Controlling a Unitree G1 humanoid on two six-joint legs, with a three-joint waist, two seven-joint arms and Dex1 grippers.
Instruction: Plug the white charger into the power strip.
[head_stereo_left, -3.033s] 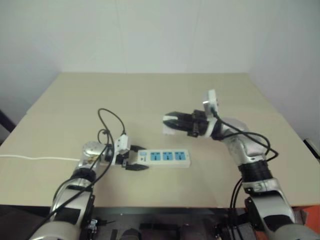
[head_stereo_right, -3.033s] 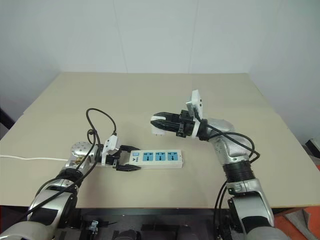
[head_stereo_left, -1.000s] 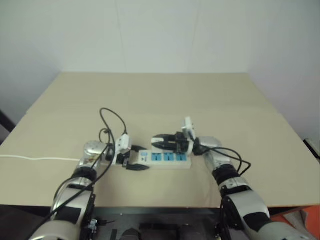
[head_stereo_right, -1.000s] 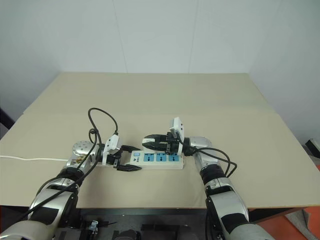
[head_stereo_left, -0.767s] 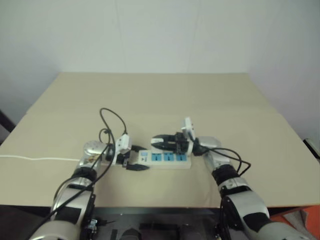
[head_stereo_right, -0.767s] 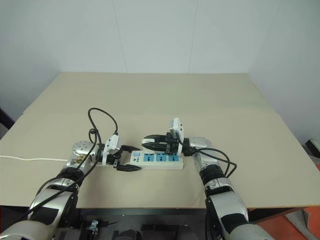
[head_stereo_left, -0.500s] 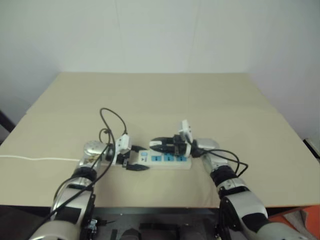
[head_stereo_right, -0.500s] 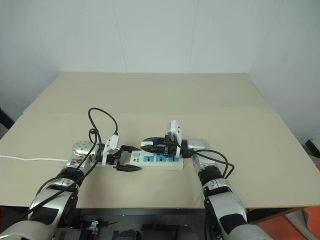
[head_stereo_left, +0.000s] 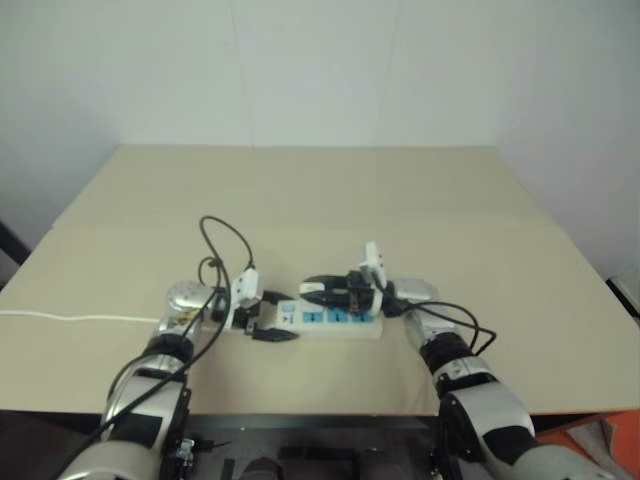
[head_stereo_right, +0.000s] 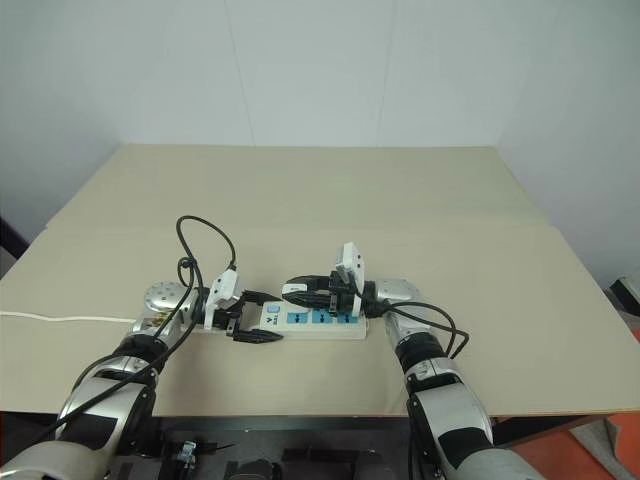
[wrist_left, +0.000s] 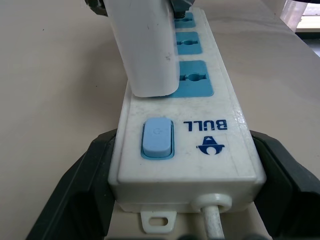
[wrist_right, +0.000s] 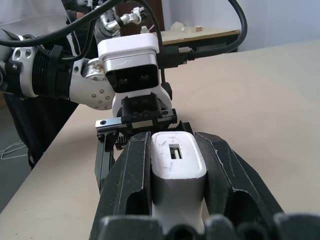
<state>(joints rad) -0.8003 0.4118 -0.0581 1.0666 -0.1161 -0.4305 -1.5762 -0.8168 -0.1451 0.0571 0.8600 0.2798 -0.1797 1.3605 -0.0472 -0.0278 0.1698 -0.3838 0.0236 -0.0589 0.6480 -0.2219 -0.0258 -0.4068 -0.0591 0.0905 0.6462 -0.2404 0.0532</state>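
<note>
The white charger (wrist_left: 145, 45) is cut off by the left wrist view's edge; its prongs are hidden against the power strip (wrist_left: 187, 135), so seating cannot be judged. The strip's far sockets are obscured.

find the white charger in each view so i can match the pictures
Left eye view: white charger at the right pincer's tips, over the power strip.
Right eye view: same spot, centre of the table.
Left wrist view: white block above the socket nearest the blue switch.
Right wrist view: between the black fingers.
Shared landmark: the power strip.
</note>
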